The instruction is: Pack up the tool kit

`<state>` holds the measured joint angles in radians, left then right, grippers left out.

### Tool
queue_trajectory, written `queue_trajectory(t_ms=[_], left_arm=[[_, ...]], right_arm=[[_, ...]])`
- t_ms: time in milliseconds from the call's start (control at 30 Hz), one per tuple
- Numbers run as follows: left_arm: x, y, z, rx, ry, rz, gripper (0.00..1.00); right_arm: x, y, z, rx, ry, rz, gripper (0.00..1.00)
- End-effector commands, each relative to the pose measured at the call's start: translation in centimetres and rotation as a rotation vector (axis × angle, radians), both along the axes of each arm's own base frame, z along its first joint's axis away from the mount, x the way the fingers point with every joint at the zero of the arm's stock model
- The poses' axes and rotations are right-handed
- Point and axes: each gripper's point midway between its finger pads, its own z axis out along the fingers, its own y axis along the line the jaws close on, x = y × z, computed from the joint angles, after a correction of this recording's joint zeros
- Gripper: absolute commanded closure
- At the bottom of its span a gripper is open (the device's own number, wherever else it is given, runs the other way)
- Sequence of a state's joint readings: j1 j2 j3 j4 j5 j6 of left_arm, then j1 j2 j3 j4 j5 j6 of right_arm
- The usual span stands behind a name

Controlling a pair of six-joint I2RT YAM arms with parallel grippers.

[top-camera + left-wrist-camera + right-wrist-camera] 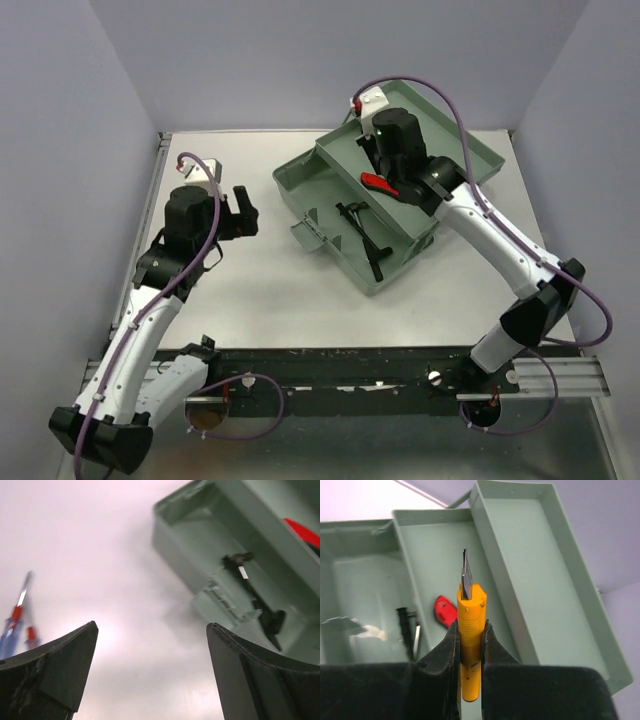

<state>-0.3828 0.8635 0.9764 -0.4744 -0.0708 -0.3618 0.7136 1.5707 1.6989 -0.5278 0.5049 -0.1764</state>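
Right jaws pinch an orange utility knife (471, 611), blade outward, over the open green toolbox (300, 188); left jaws stand wide apart, empty, above the bench (270, 300).

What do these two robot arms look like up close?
The left arm and right arm have white shells with black joints and bases. A purple cable loops along each. The left end effector and right end effector each have two dark, wedge-shaped fingers; a small white camera box sits at each wrist.
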Motion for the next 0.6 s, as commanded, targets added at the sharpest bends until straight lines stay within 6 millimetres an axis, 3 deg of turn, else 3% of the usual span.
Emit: queue_trajectory(t_ms=[0,100,167,333,400,500,567], left_arm=[[-0.3,5.6,-4.3,0.147,0.212,0.105,0.01],[0.5,8.2,-7.3,0.171,0.318,0.180,0.01],[0.7,9.1,-8.8,0.177,0.361,0.208,0.01],[1.2,10.4,-10.5,0.211,0.367,0.252,0.01],[1.1,11.0,-11.2,0.236,0.391,0.263,0.01],[0.8,11.3,-12.4,0.257,0.430,0.265,0.01],[0.5,11.2,-12.8,0.259,0.442,0.260,0.01]], right_arm=[[3.6,-0.9,-2.0,-0.271,0.027,-0.002,0.99],[6.4,-1.0,-2.7,-0.370,0.023,-0.028,0.99],[8.1,-1.1,-4.1,-0.417,0.042,-0.043,0.99],[10.4,-1.1,-6.4,-0.465,0.065,-0.052,0.97],[10.9,-1.3,-6.9,-0.451,0.074,-0.061,0.92],[11.2,-1.3,-8.1,-0.409,0.110,-0.049,0.70],[11.3,-1.4,-8.8,-0.389,0.132,-0.041,0.64]])
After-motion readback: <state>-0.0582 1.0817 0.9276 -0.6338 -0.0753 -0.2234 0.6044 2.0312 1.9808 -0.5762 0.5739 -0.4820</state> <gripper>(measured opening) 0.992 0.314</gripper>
